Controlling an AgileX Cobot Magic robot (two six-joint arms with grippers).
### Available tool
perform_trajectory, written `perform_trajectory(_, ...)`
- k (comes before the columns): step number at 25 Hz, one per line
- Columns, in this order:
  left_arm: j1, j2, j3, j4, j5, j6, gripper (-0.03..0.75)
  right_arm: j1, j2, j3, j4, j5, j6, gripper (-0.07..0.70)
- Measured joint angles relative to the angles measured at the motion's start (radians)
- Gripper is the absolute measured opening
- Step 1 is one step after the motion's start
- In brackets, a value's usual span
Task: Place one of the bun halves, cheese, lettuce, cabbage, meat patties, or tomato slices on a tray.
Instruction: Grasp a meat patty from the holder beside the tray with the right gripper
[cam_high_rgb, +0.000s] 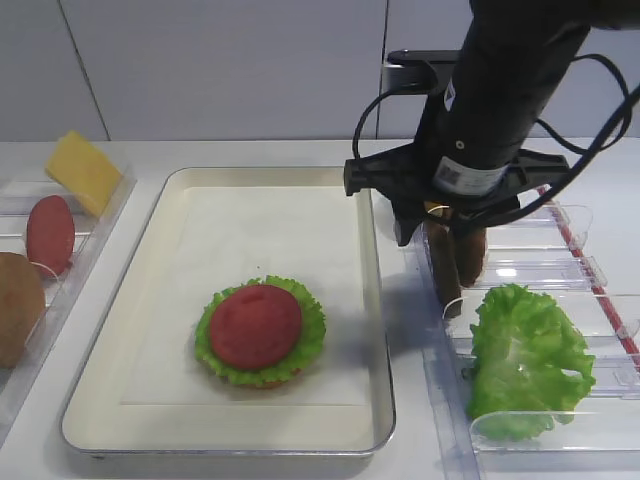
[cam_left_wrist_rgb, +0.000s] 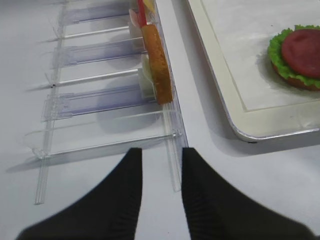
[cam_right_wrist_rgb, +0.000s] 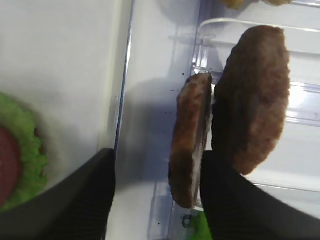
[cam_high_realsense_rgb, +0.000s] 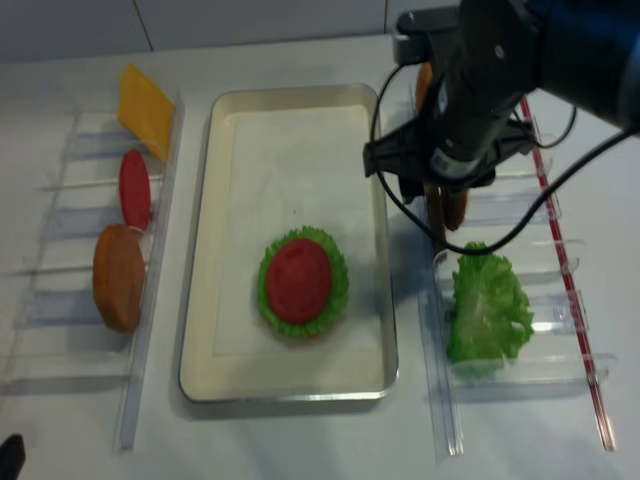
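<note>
We see the right claw (cam_right_wrist_rgb: 155, 195) hanging over the clear rack (cam_high_rgb: 560, 270) by the tabletop's right edge, its fingers (cam_right_wrist_rgb: 85, 200) about half open. Two patties (cam_right_wrist_rgb: 252, 97) stand on edge there, side by side. The thinner-looking one (cam_right_wrist_rgb: 189, 140) sits between the fingers, close against the right-hand finger, though we cannot tell whether either finger touches it. The fatter patty leans just behind that finger, outside the gap. Nothing is pinched.

The tray (cam_high_rgb: 140, 330) lies in the middle of the tabletop, its paper liner mostly bare. Near its front half sits a stack: a tomato slice (cam_high_rgb: 255, 325) on a frilly lettuce leaf (cam_high_rgb: 308, 335), with a brownish rim just showing underneath. From the wrist view the stack lies beyond the tray's rim, well apart from the patties.

Another lettuce leaf (cam_high_rgb: 525, 360) rests in the same rack, nearer the front edge, just beside the patties.

Along the left edge a second rack (cam_left_wrist_rgb: 100, 100) holds a cheese slice (cam_high_rgb: 82, 172) at the back, then a second tomato slice (cam_high_rgb: 50, 233), then a bun half (cam_high_rgb: 18, 305) upright.

The left claw (cam_left_wrist_rgb: 161, 185) hovers well above the table by that rack's front end, narrowly parted, holding nothing.
</note>
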Motion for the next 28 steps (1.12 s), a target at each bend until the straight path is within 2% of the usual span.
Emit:
perform_trajectory(11,0.0,0.0,0.0,0.0,0.0,0.0,0.182,0.0,0.062,0.0,-0.02,-0.004,0.022,0.328)
perform_trajectory(18,0.0,0.0,0.0,0.0,0.0,0.0,0.182,0.0,0.064,0.0,-0.053,0.01,0.024,0.133)
perform_trajectory(23,0.0,0.0,0.0,0.0,0.0,0.0,0.182,0.0,0.051,-0.003,-0.051,0.022,0.024,0.129)
perform_trajectory(28,0.0,0.0,0.0,0.0,0.0,0.0,0.182,0.0,-0.02,-0.049,-0.019,0.06,0.024,0.125)
